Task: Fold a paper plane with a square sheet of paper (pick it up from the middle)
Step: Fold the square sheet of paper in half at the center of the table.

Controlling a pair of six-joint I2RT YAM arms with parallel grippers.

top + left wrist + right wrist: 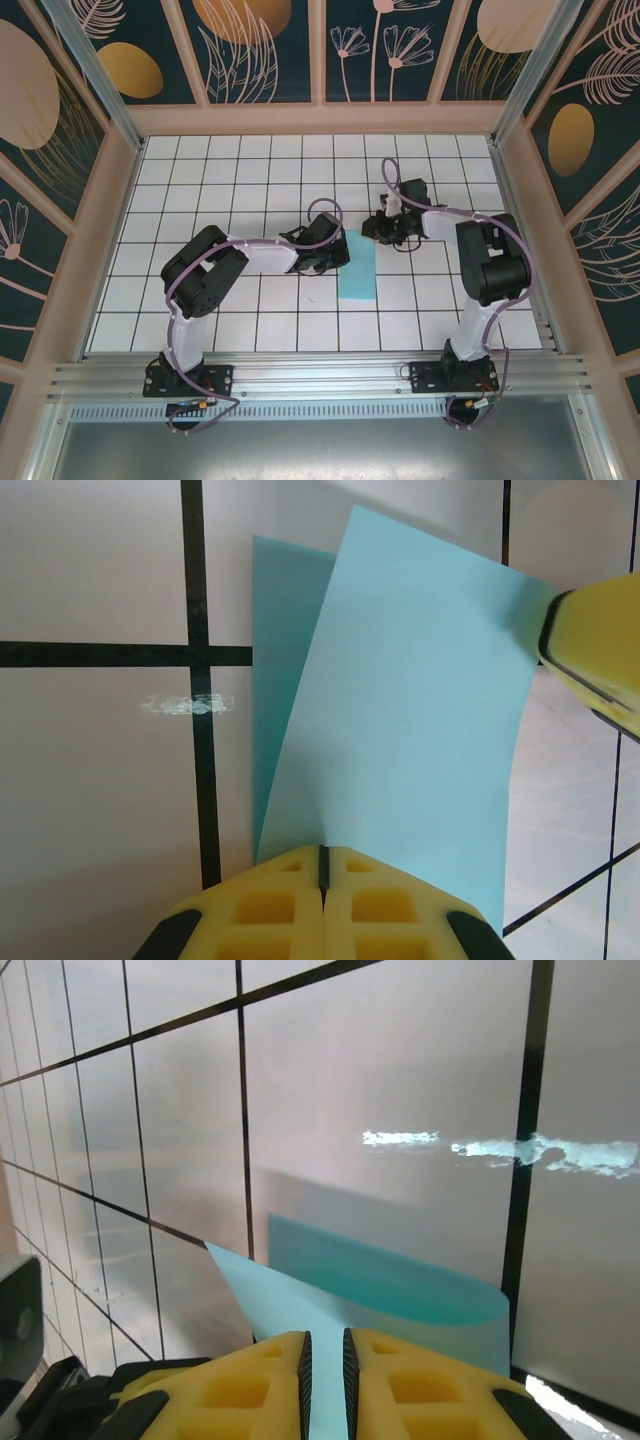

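The square sheet of paper [357,268] lies doubled over near the table's middle, a light-blue rectangle in the top view. My left gripper [322,856] is shut on the left edge of its raised upper layer [410,720]; the lower layer [285,620] lies flat on the tiles. From above, my left gripper [335,252] sits at the paper's left side and my right gripper [385,232] at its top right corner. My right gripper [324,1345] stands open by a narrow gap, and the paper [400,1285] shows through that gap and curls beyond it. One yellow right finger [597,645] covers the upper layer's far corner.
White tiles with black grid lines [250,190] surround the paper. Wooden walls [320,118] enclose the table on three sides. A metal rail [320,372] runs along the near edge by the arm bases.
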